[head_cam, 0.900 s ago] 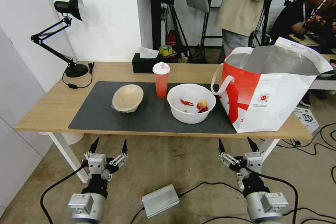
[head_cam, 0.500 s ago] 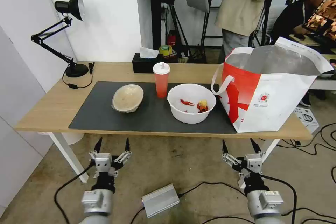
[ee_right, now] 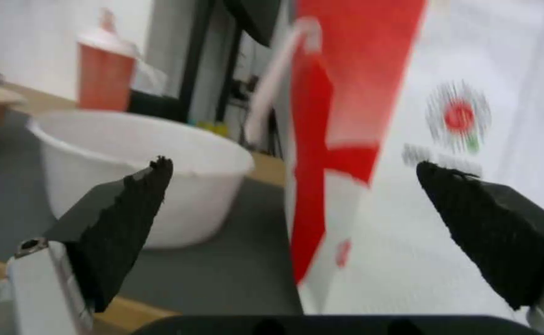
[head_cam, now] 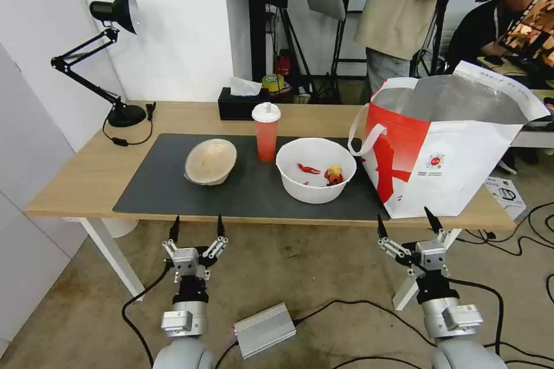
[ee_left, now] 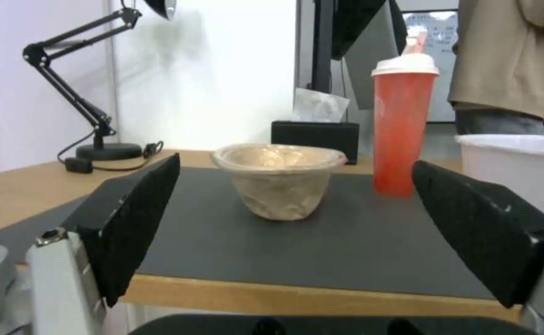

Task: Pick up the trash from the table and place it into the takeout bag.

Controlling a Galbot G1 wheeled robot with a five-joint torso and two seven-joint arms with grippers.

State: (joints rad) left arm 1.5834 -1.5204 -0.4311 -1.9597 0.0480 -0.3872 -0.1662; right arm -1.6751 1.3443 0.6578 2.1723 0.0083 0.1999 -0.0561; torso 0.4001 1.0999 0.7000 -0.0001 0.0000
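Head view: my left gripper [head_cam: 196, 227] and right gripper [head_cam: 407, 223] hang spread wide below the table [head_cam: 86, 179] edge, holding nothing; on the mat [head_cam: 254, 193] sit three trash items, tilted beige bowl [head_cam: 210, 161], upright cup [head_cam: 266, 131], white bowl [head_cam: 315, 169], with one bag [head_cam: 447, 150] upright, mouth up, at right. Left wrist: beige bowl [ee_left: 277, 179] faces me between my fingers [ee_left: 137, 223]. Right wrist: white bowl [ee_right: 142, 170] just beside the bag [ee_right: 433, 153].

Both arms reach farther forward than in the earlier pictures, the left lower and the right higher. The left gripper [head_cam: 196, 226], fingers spread, now sits with its tips just below the near edge of the table [head_cam: 86, 184], having drifted toward the middle, and faces the beige bowl [head_cam: 210, 161]. The right gripper [head_cam: 407, 223], also spread wide, rises so that one fingertip overlaps the bottom of the takeout bag [head_cam: 461, 161] in the head view. In the background, a person's raised arm shifts slightly.
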